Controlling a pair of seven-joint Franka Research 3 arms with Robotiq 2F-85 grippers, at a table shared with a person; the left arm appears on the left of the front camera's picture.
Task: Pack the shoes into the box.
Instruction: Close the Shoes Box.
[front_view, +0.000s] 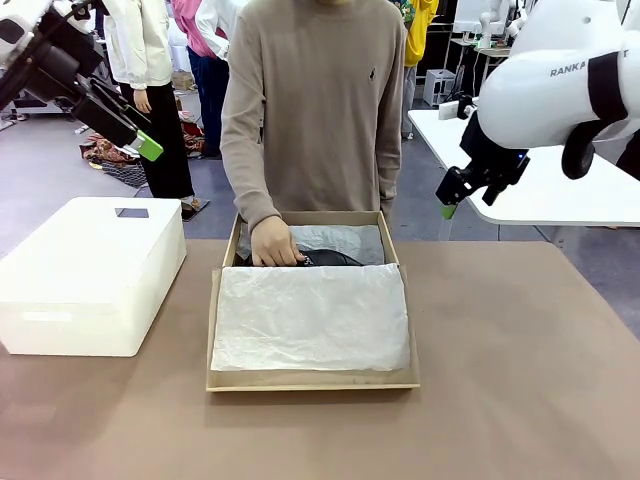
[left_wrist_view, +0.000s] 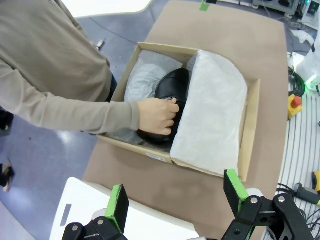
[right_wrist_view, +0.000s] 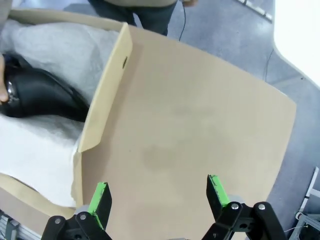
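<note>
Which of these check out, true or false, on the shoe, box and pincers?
1. A hand rests on a black shoe inside the box. True.
2. The left pincer and right pincer are shut on the shoe. False: both are open, holding nothing, away from the shoe.
3. White tissue covers the box's near part. True.
4. The white box sits on the robot's right. False: it's on the left of the box.
</note>
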